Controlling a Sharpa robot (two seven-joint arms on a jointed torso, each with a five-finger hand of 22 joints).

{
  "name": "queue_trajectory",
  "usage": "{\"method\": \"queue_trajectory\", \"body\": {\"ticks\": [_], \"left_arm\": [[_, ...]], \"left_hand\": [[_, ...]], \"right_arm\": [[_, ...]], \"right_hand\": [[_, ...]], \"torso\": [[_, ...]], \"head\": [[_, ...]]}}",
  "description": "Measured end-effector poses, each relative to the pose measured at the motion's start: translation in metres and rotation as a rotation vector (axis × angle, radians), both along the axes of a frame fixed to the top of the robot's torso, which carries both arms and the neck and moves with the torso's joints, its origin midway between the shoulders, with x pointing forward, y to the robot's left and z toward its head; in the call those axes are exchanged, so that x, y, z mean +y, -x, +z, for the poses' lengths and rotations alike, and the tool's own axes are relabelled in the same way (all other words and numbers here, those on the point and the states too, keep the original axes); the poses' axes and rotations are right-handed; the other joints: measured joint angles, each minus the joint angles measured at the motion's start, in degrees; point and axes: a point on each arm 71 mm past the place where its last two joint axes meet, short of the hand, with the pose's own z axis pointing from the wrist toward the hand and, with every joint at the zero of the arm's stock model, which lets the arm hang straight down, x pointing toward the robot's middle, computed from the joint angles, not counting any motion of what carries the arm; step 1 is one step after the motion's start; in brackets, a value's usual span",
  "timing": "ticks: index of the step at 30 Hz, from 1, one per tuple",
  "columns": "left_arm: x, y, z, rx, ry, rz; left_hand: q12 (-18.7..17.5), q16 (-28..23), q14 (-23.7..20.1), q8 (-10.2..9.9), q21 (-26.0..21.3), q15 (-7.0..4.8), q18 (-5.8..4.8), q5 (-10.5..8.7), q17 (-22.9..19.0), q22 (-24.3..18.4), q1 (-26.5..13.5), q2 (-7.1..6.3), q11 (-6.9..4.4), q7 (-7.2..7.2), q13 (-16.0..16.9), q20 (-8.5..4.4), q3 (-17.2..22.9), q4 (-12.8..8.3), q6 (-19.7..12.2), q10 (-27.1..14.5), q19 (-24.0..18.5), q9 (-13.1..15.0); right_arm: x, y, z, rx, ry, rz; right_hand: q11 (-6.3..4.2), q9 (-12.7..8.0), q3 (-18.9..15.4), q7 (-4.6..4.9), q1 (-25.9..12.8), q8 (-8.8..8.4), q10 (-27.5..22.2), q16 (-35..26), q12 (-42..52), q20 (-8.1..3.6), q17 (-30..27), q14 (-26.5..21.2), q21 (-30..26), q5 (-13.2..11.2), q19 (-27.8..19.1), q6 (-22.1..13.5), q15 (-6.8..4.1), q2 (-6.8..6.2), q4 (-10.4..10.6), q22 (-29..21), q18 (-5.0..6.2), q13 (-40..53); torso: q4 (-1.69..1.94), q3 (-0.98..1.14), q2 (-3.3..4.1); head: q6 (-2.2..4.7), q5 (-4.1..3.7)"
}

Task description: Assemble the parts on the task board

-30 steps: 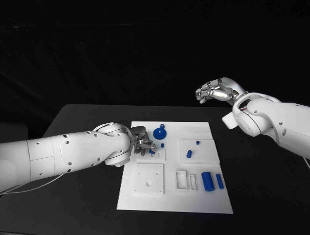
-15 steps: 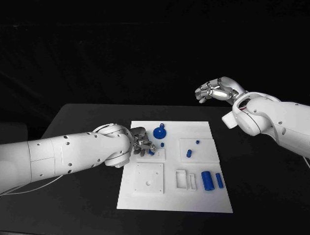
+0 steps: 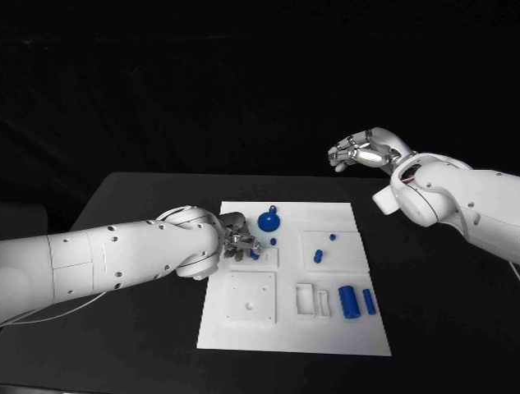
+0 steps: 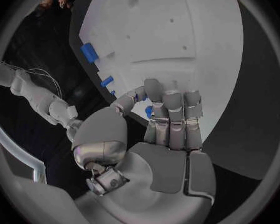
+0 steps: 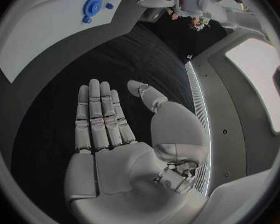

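Note:
The white task board [image 3: 331, 336] lies in the middle of the black table. My left hand [image 3: 238, 240] hovers low over its left middle, fingers curled, pinching a small blue part [image 4: 149, 111] between thumb and fingers next to a square recess. A round blue part [image 3: 268, 219] sits just beyond that hand. Small blue pegs [image 3: 318, 257] stand in the board's right block, and two blue cylinders [image 3: 347, 302] lie near its front right. My right hand [image 3: 361, 152] is raised well above the table's far edge, away from the board; its palm [image 5: 109, 134] is flat and holds nothing.
A square white plate with a hole [image 3: 250, 300] and a slotted white frame [image 3: 312, 300] occupy the board's front half. Bare black table [image 3: 130, 213] surrounds the board on both sides.

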Motion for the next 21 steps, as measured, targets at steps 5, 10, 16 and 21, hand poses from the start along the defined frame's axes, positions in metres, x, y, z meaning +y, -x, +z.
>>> {"method": "queue_trajectory", "body": {"ticks": [5,10,16,21], "left_arm": [[0.0005,0.0001,-0.0003,0.004,-0.002,0.0],[0.0005,0.0002,-0.0006,0.009,-0.004,-0.001],[0.0006,0.0002,-0.001,0.014,-0.007,-0.002],[0.0004,0.0003,-0.0011,0.018,-0.008,-0.005]], "left_hand": [[0.6,0.4,0.0,0.0,0.1,-0.02,0.0,0.54,-0.2,0.2,-0.3,0.23,0.0,0.0,0.1,0.0,0.0,0.0,0.0,0.0,0.0,0.4],[1.0,0.6,0.0,0.0,0.1,-0.02,0.0,0.55,-0.3,0.3,-0.5,0.15,0.0,0.0,0.2,0.0,-0.1,0.0,0.0,0.0,0.0,1.4],[1.0,0.8,0.0,0.2,0.3,-0.02,0.0,0.55,-0.4,0.4,-0.8,0.14,0.01,0.0,0.1,-0.2,-0.1,0.1,0.0,0.0,0.2,2.9],[1.2,1.1,0.1,0.2,0.3,-0.01,0.0,0.55,-0.6,0.5,-0.8,0.14,0.01,0.0,0.2,-0.2,-0.1,0.1,0.0,0.0,0.2,3.3]], "right_arm": [[-0.0001,-0.0001,0.0,0.0,0.001,0.0],[0.0004,-0.0003,-0.0002,0.0,0.002,0.0],[0.0006,-0.0003,-0.0004,0.0,0.005,0.0],[0.0008,-0.0002,-0.0004,0.0,0.006,0.001]], "right_hand": [[0.0,0.0,-0.2,0.0,0.0,0.0,0.0,0.0,0.0,0.0,0.0,0.0,0.0,0.2,0.0,0.0,0.0,0.0,0.2,0.0,0.0,0.0],[0.0,-0.1,-0.2,-0.01,0.0,0.0,0.0,0.0,0.0,0.0,0.0,0.0,0.0,0.2,0.0,0.0,0.0,0.0,0.2,0.0,0.0,0.0],[0.21,-0.1,-0.2,0.0,0.0,0.0,0.2,0.0,-0.2,0.0,0.0,0.0,-0.2,0.5,0.0,0.0,0.0,0.0,0.2,0.0,0.0,0.0],[0.21,-0.1,-0.2,-0.01,-0.2,0.0,0.2,0.0,-0.2,0.0,0.0,0.0,-0.2,0.8,0.0,0.0,0.0,-0.17,0.2,0.0,0.0,0.0]], "torso": [[0.0,0.0,0.0],[0.0,0.0,-0.01],[0.0,0.01,-0.01],[-0.01,0.01,-0.01]], "head": [[-0.07,0.03],[-0.12,-0.01],[-0.05,-0.01],[-0.13,0.05]]}}
